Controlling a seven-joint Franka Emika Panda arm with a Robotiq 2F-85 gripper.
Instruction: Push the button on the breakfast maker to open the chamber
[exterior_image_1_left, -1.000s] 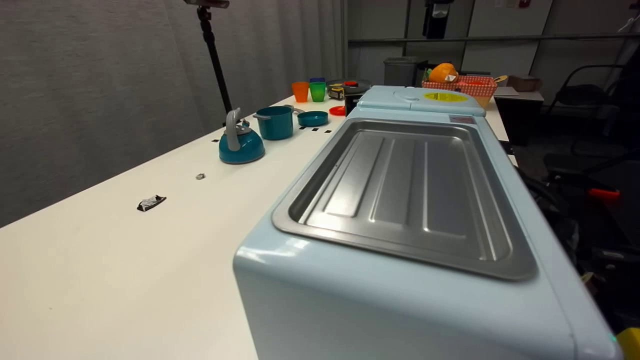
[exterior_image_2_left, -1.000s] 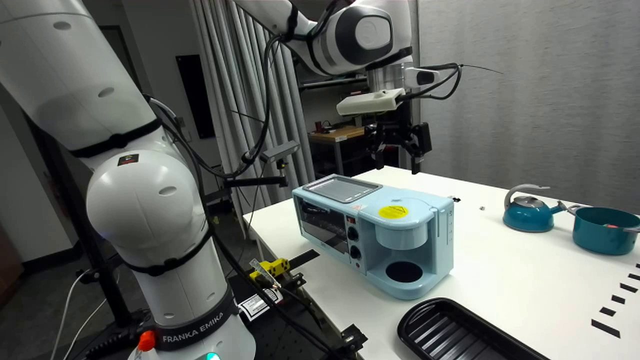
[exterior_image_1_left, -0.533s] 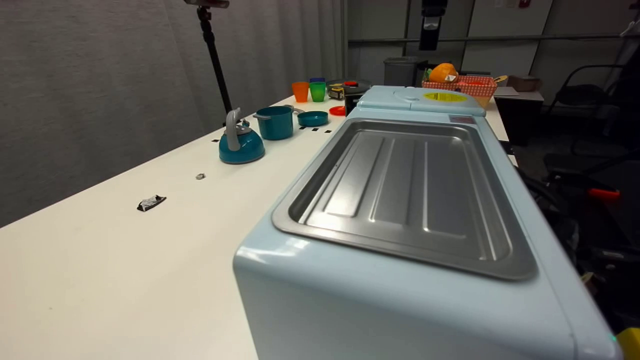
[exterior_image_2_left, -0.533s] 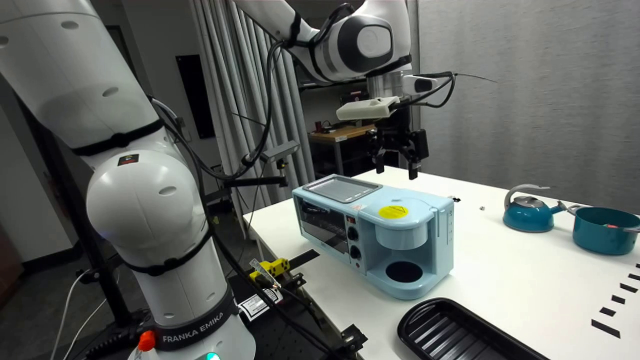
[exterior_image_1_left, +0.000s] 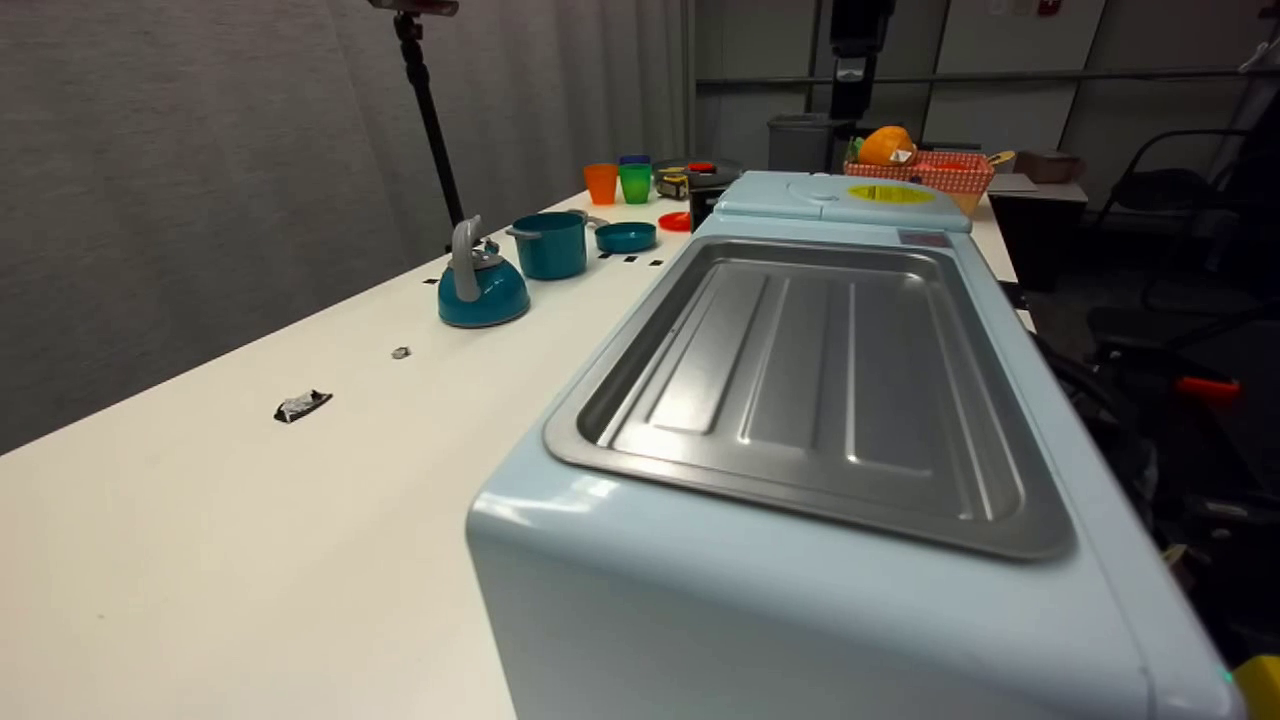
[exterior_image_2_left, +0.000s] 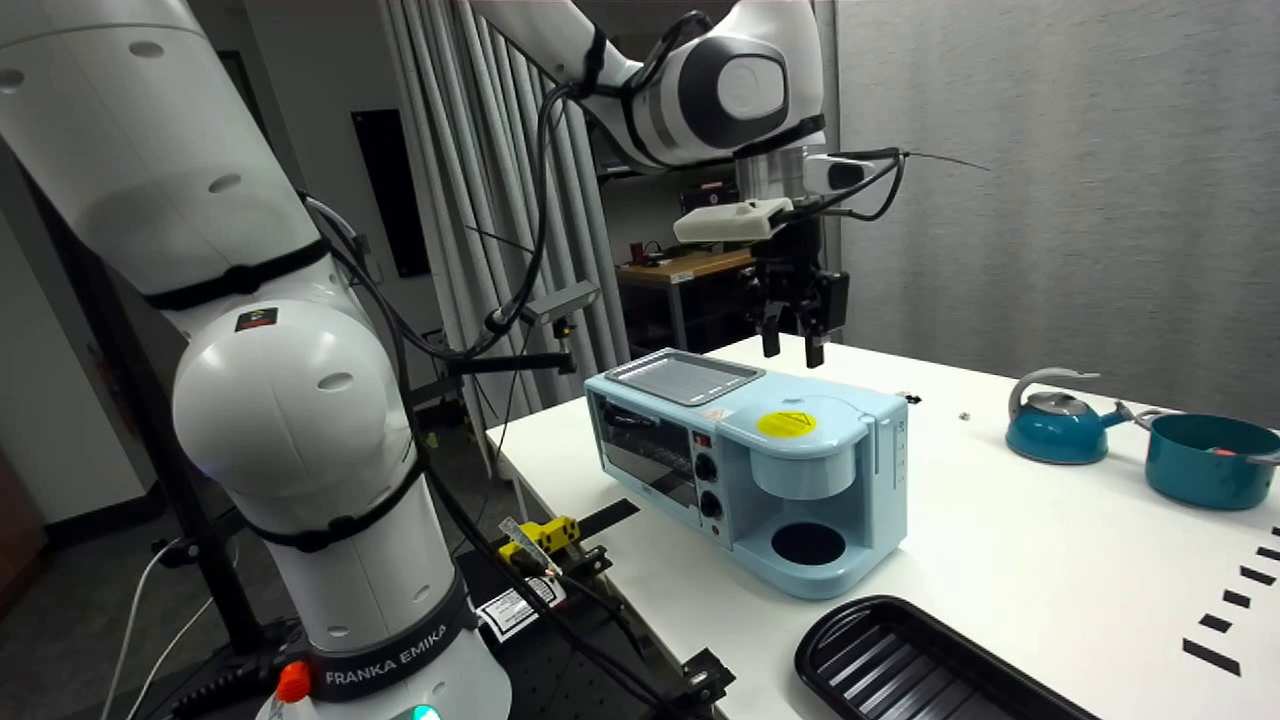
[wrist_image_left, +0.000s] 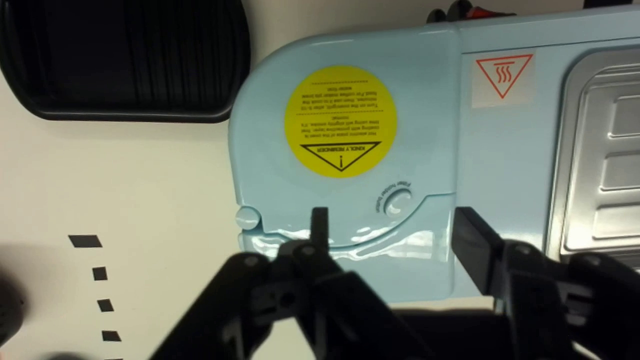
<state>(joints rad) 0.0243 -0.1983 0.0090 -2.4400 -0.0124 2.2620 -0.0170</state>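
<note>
My jaws stand apart — the button (wrist_image_left: 398, 202) lies below, between them, on the breakfast maker (wrist_image_left: 435, 150) near my desk edge (exterior_image_2_left: 670, 590).

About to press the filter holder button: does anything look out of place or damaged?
Yes: a crumpled silvery-black scrap and a smaller grey bit lie on the table beside the breakfast maker, looking like stray litter. I see no damage.

On the breakfast maker (wrist_image_left: 506, 175), inverted in the wrist view, you read KINDLY REMINDER with exclamation triangle (yellow sticker (wrist_image_left: 341, 121)), “Filter holder button” (beside round button (wrist_image_left: 398, 202)) and a red heat symbol (pale label (wrist_image_left: 503, 80)). In an exterior view, your arm (exterior_image_2_left: 290, 410) bears FRANKA EMIKA.
</note>
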